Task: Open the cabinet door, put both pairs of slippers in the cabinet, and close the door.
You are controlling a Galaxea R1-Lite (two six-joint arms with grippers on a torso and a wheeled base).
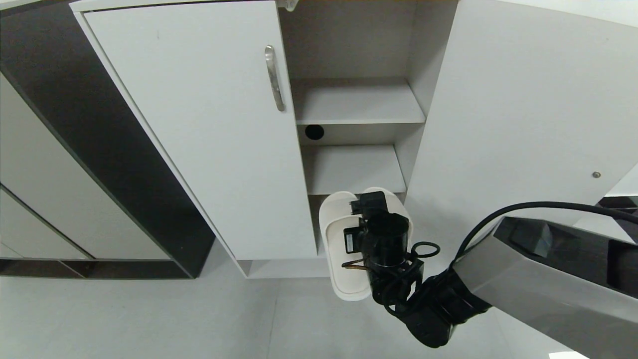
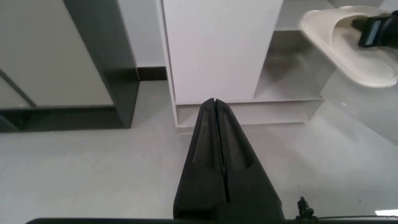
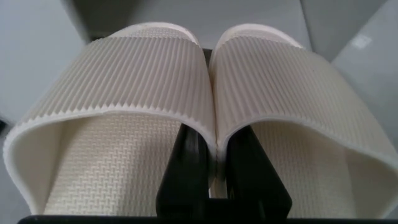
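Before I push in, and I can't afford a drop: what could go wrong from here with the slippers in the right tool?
1. The right tool pinches only the inner strap edges of the slippers, so one could slide out if bumped.
2. The toes sit by the lower shelf edge and the closed left door; the pair could catch there on entry.

Slippers (image 3: 143, 81) cream, ribbed and weave-patterned; cabinet (image 1: 199, 124) white; right end effector (image 3: 216, 186) black.

A white cabinet (image 1: 199, 124) stands directly on the grey floor (image 1: 149, 319).
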